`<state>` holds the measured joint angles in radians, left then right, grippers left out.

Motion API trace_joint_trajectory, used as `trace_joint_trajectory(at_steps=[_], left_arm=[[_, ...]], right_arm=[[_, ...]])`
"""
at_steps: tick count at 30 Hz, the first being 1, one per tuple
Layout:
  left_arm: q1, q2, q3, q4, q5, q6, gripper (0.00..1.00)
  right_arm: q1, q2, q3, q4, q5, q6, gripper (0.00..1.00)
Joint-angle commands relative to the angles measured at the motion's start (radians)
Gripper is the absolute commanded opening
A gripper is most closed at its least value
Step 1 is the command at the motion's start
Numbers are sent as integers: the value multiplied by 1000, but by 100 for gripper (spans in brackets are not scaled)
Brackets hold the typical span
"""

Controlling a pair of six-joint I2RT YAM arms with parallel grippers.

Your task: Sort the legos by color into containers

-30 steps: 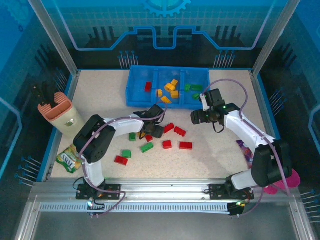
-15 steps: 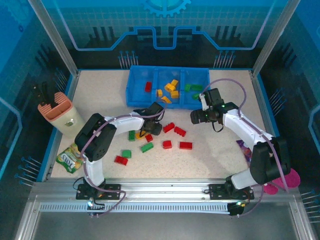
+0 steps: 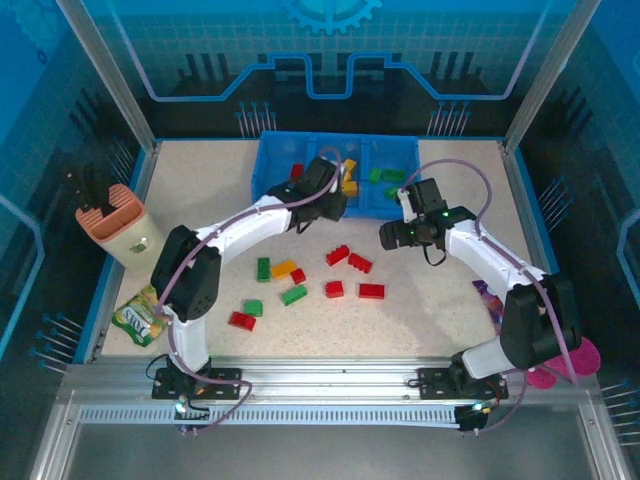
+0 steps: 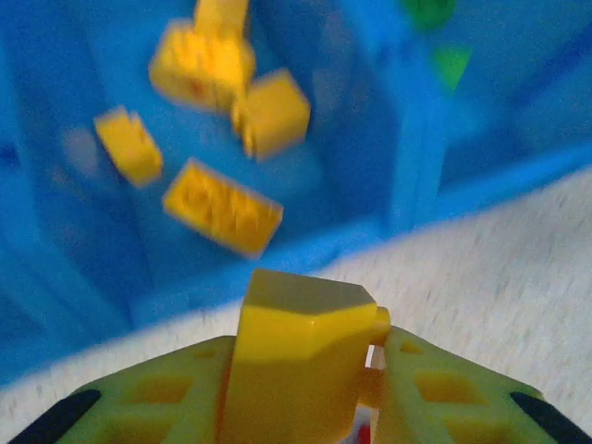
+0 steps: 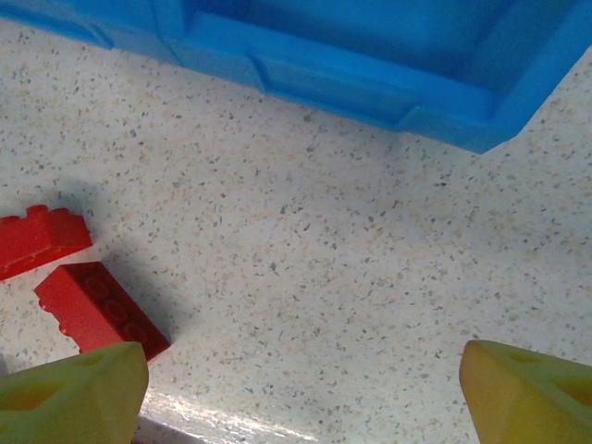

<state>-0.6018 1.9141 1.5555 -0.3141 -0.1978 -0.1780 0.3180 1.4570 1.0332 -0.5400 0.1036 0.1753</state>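
**Left fingers (image 4: 157,398) clamped on a yellow brick (image 4: 296,351) at the blue tray's (image 3: 262,205) near wall; right fingers (image 5: 74,393) apart over the desk (image 3: 430,310).**
The left wrist view blurs the yellow bricks (image 4: 222,205) in the middle compartment (image 4: 120,83). From above, that wrist hides the held brick and part of the compartment. The right wrist view crops its fingers to two tips at the bottom corners. Two red bricks (image 5: 97,310) lie beside the left tip, one cut by the frame edge.

Overhead and close wrist views share the tray (image 3: 335,137).
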Motion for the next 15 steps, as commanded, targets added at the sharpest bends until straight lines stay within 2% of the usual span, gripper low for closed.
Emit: trace_joint_trajectory(at_steps=[1, 10, 15], left_arm=[[20, 96, 86, 35, -26, -16, 35], [66, 402, 460, -37, -21, -36, 35], [76, 491, 598, -88, -29, -28, 43]], right_arm=[[33, -24, -25, 27, -37, -7, 89], [94, -21, -49, 28, -8, -4, 89], [97, -36, -64, 18, -2, 1, 90]])
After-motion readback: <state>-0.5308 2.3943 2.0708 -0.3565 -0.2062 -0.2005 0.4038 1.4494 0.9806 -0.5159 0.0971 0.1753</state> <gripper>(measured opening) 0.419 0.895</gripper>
